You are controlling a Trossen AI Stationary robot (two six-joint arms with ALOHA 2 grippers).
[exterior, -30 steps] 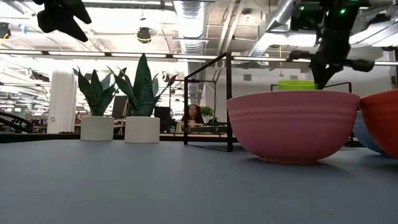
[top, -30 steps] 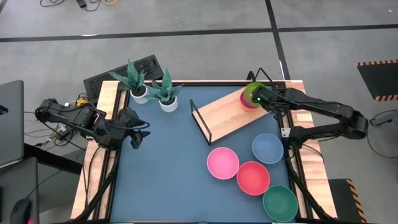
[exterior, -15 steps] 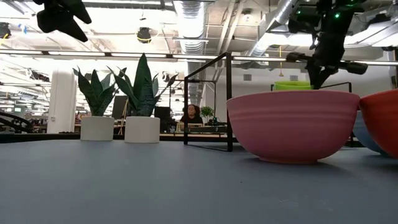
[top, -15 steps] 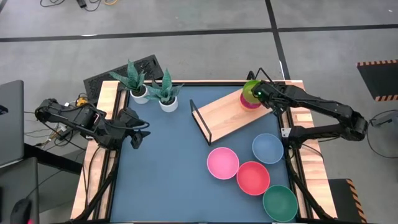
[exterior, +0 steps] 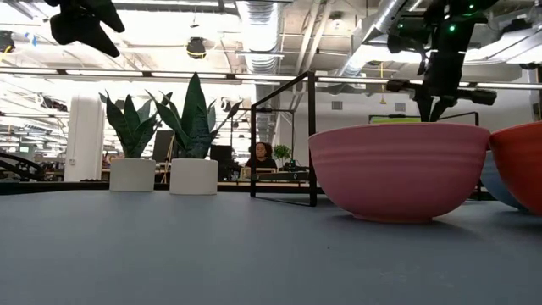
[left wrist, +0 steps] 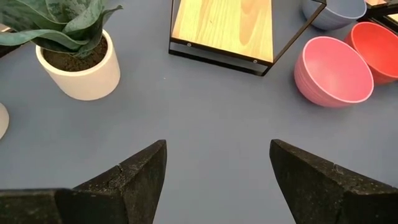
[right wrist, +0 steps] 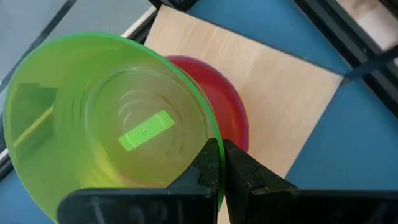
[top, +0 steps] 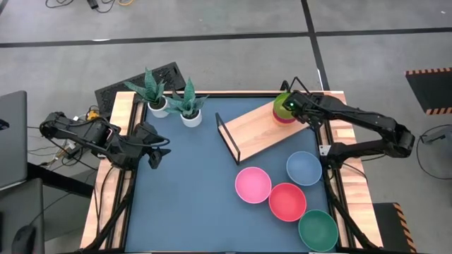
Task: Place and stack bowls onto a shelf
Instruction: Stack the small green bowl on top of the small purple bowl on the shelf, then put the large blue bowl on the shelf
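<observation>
Right wrist view shows the right gripper (right wrist: 219, 163) pinching the near rim of the lime green bowl (right wrist: 106, 112), which sits tilted over a red bowl (right wrist: 217, 99) already on the shelf (right wrist: 280, 99). From above, that stack sits at the far right end of the light-wood board (top: 251, 127), with the pink bowl (top: 253, 185), coral-red bowl (top: 287, 201), blue bowl (top: 304, 168) and dark green bowl (top: 318, 230) on the table nearby. The step in hand looks like nesting the green bowl into the red one; it should go best if the bowl is levelled and centred over the red rim before the fingers let go, so it drops in squarely rather than hanging on one edge. The left gripper (left wrist: 217, 180) waits spread wide over the blue mat near the potted plant (left wrist: 78, 53).
</observation>
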